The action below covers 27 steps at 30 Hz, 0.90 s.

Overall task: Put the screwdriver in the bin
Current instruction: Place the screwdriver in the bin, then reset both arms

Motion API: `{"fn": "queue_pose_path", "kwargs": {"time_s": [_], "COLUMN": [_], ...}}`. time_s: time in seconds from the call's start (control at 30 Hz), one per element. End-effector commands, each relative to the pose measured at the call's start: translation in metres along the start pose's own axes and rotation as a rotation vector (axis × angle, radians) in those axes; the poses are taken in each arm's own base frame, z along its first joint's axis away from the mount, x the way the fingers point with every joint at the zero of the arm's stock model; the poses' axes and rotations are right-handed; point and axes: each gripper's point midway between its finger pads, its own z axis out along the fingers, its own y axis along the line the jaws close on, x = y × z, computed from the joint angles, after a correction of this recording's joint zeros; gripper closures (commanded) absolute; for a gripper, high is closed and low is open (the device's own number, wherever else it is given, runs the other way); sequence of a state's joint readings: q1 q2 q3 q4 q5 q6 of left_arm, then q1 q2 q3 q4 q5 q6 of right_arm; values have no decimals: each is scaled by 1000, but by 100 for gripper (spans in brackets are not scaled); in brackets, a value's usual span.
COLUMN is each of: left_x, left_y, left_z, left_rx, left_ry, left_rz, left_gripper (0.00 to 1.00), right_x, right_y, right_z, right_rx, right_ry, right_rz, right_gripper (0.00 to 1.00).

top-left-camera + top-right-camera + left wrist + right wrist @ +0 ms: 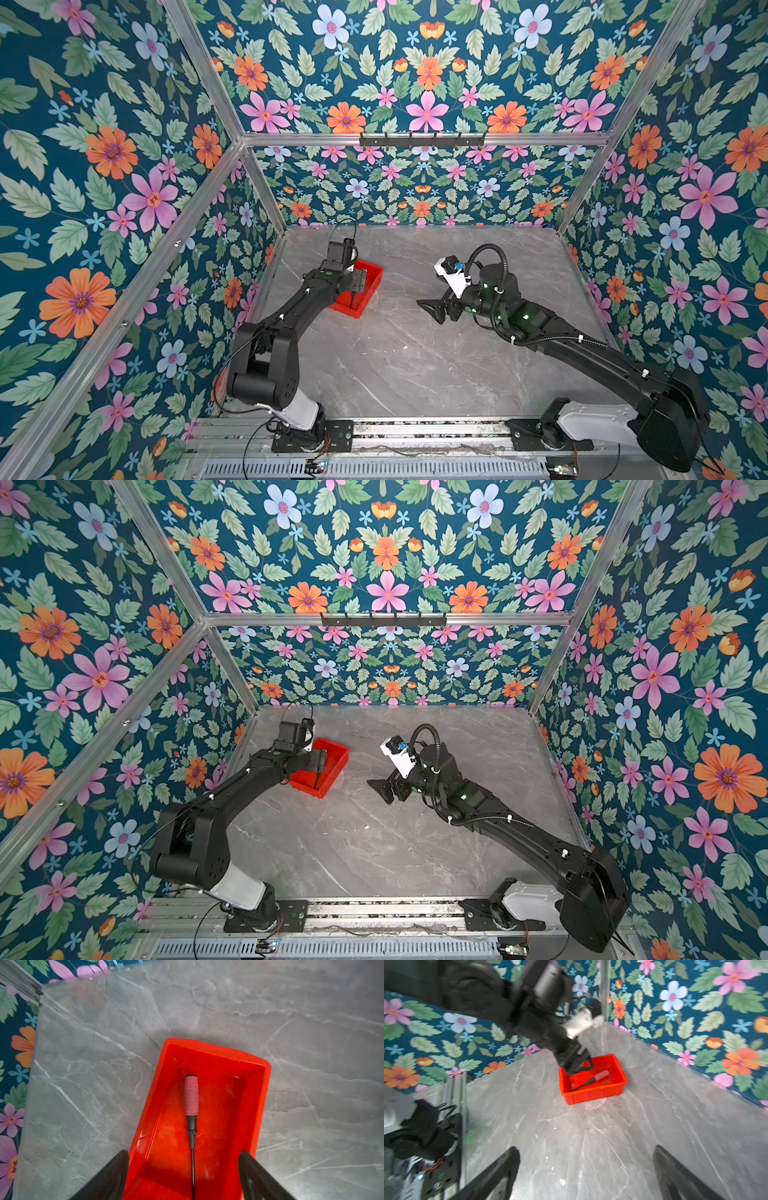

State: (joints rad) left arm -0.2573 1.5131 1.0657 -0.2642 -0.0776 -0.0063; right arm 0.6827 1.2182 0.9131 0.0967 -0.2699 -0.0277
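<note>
- Closest to me is the metal rail (428,432) at the front edge of the counter (415,374). Both arms are fixed on it, well apart from the bin (371,275).
- The bin is red and stands on the counter, near the flowered wall (249,291) on the left arm's side. Both top views show it, half covered by the left arm.
- The screwdriver (191,1105) lies flat on the floor of the bin, along its length. The pink handle points to the end of the bin far from the rail, and the thin black shaft points to the end near the rail.
- The left pincer (184,1154) hangs above the bin, over the end near the rail. It is spread wide: its two black fingers (112,1176) stand on either side of the bin, and they do not touch the screwdriver.
- The right pincer (432,309) is well apart from the bin, over the bare middle of the counter. It is also spread wide and holds nothing.
- The right wrist view is blurred, but the screwdriver (593,1079) is seen inside the bin (593,1093), below the left pincer (577,1061).
</note>
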Motion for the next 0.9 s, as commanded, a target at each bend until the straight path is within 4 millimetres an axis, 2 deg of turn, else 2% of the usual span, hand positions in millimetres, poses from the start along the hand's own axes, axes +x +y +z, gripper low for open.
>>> {"fn": "queue_pose_path", "kwargs": {"time_s": [0.0, 0.1, 0.2, 0.33, 0.4, 0.57, 0.7, 0.87], "left_x": [-17, -23, -21, -14, -8, 16, 40, 63], "left_y": [-1, 2, 6, 15, 23, 38, 44, 62], "left_z": [-21, -42, -58, -73, -76, -72, -59, -51], "left_rx": [24, 29, 20, -18, -63, -167, -217, -308], "left_ry": [-132, -240, -343, -481, -543, -609, -588, -622], "left_rz": [-45, -68, -74, -80, -89, -72, -50, -100], "left_gripper": [10, 9, 8, 0, 0, 0, 0, 0], "right_x": [-14, -6, 9, 39, 57, 110, 150, 174], "right_y": [-29, -63, -97, -139, -159, -193, -211, -230], "right_z": [-16, -39, -66, -105, -124, -154, -167, -176], "right_rx": [110, 226, 334, 508, 603, 800, 903, 980], "right_ry": [-106, -147, -184, -198, -184, -93, -46, -80], "right_rz": [85, 148, 232, 303, 312, 286, 300, 320], "right_gripper": [1, 1, 1, 1, 1, 1, 1, 1]}}
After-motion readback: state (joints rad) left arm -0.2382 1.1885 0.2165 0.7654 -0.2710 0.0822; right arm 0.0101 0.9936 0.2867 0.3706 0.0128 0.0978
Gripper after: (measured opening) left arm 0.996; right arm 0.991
